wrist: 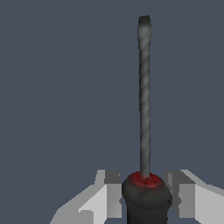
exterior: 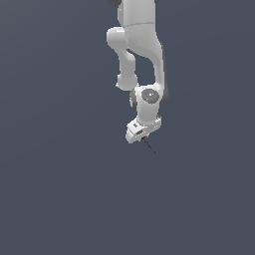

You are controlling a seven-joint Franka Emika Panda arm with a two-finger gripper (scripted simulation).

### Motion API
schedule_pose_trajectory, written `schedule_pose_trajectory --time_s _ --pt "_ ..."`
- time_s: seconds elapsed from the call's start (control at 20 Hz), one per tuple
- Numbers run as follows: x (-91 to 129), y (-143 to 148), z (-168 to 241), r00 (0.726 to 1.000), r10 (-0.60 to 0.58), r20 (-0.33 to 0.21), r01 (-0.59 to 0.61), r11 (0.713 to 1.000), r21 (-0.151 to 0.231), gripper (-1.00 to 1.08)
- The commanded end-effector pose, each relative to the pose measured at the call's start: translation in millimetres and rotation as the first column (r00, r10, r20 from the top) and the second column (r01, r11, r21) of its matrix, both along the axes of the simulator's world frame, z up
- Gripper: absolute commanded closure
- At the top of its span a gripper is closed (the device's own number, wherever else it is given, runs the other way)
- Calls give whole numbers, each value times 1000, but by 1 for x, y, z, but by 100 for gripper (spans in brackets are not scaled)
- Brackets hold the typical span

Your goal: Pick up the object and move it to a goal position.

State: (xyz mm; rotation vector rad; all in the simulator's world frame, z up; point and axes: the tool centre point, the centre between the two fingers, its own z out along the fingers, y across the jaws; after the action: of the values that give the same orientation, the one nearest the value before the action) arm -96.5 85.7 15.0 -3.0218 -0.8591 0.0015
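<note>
Between the 2 fingers (wrist: 107, 197) of the gripper (wrist: 146, 199), the rod (wrist: 144, 96) is clamped at its dark handle, shaft projecting clear, probably for carrying.

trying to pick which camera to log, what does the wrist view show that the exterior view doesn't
Only the wrist view shows the rod up close: a grey shaft rising from a red collar on a dark, bulbous end that sits between the two fingers. Only the exterior view shows the white arm reaching down over the plain surface, with the rod poking out below the gripper. Both show the rod at the gripper against a plain grey-blue background.
</note>
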Motion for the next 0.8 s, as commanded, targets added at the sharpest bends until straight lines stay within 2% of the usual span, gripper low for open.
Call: schedule_pose_trajectory --time_s 0.0,0.75 --pt "0 0 0 1000 0 1 0 1000 0 108" --pt "7 3 10 1000 0 1 0 1000 0 108"
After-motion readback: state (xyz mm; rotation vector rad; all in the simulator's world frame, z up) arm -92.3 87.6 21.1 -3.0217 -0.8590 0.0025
